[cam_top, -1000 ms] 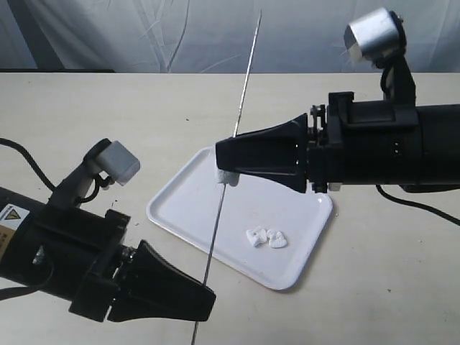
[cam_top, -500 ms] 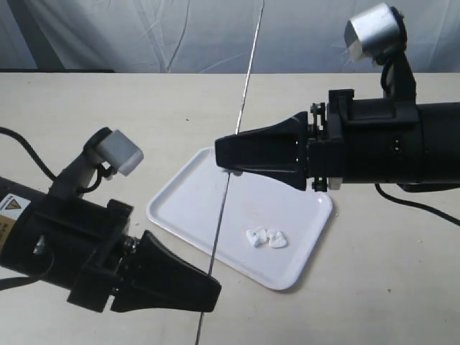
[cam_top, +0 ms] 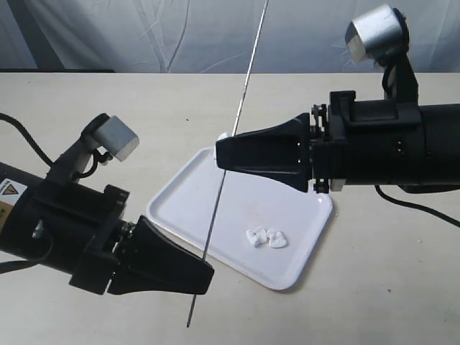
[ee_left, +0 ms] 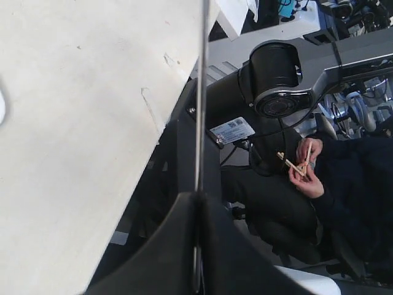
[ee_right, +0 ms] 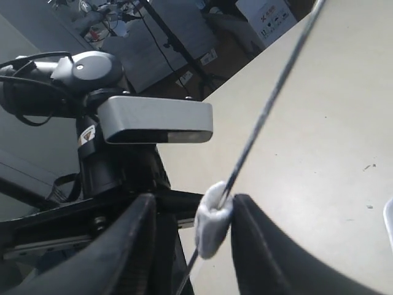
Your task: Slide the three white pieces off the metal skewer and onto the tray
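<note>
Two pieces (cam_top: pixel 266 238) are lying on the tray (cam_top: pixel 180 208); the third piece (cam_top: pixel 223 136) is riding the skewer (cam_top: pixel 244 93) at the right gripper's (cam_top: pixel 218 152) parted jaws. Left gripper (cam_top: pixel 207 277), clamping the skewer, is likely pulling it through next.

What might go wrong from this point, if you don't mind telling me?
1. The last piece rides the skewer by the tray's far corner; the skewer's free end leans out over the table, so the piece may drop off-tray.
2. The left gripper pinches the thin skewer only near its lower end; drag from the right gripper could tilt or slip it.
</note>
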